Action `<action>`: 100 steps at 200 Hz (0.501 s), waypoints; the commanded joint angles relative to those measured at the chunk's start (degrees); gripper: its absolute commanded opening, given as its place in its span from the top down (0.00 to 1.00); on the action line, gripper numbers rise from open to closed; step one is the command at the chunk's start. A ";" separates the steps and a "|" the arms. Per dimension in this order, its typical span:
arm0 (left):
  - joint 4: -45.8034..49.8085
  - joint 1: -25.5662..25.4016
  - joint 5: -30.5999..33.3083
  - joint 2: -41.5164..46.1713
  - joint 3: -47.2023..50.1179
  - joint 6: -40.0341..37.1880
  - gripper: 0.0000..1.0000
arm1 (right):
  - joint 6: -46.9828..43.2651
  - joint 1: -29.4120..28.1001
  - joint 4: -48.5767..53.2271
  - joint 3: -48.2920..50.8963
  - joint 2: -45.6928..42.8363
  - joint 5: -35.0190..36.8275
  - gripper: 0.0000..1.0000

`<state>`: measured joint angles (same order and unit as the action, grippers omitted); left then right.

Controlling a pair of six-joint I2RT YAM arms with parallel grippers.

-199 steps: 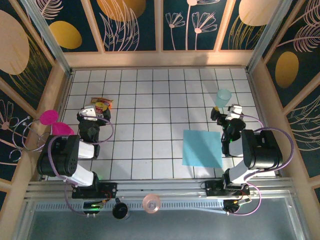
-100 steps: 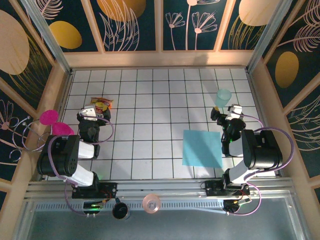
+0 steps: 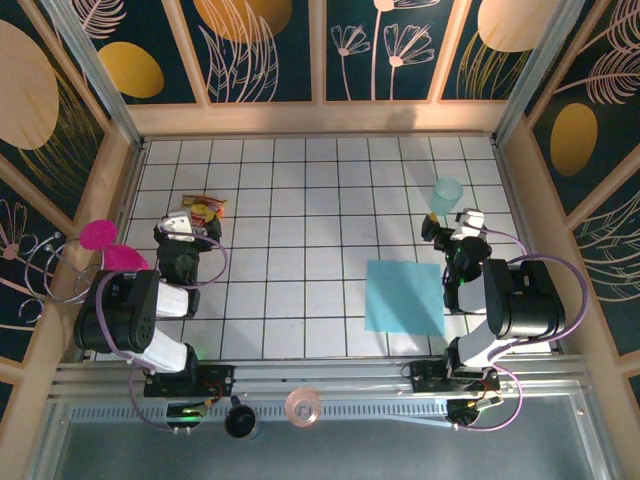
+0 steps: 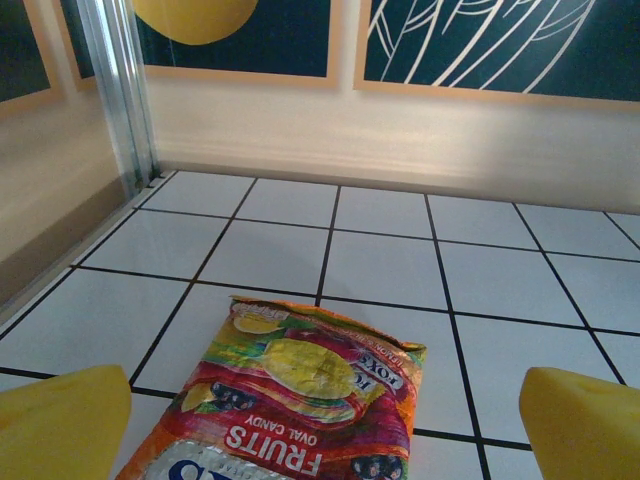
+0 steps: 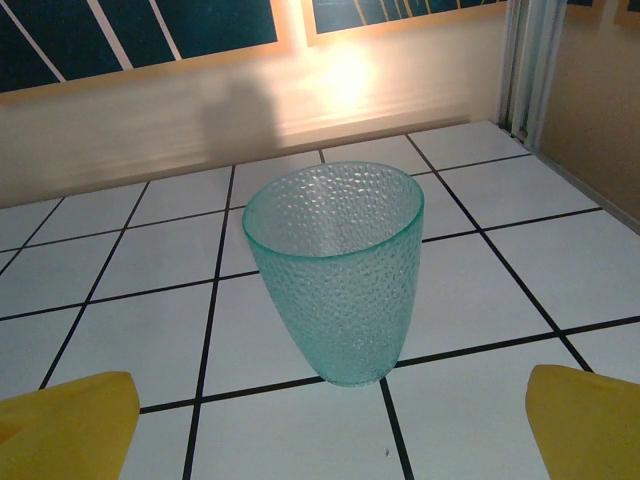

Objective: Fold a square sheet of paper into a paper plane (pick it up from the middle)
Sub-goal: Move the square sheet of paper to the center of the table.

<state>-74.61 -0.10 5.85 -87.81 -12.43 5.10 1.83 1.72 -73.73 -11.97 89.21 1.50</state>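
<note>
square sheet of paper lies just to the near-left of my right hand, fingers apart, far from my left hand, likewise spread.

place: robot lab test cell | cues: tiled tabletop, floral wall panels, aluminium frame

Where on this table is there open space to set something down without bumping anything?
The tiled middle, between the candy bag and the square sheet of paper, is bare, as is the far strip along the back wall. It is crowded on the right, where the cup, right gripper and paper sit close.
</note>
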 commanded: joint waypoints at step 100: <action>27.23 0.36 0.46 21.05 -7.06 14.62 0.01 | 21.45 -1.49 62.61 -29.43 -13.02 2.57 0.01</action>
<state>-58.30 -0.10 7.53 -70.48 -16.25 9.56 12.16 1.30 -34.37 -34.30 75.16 3.62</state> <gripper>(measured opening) 0.990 0.989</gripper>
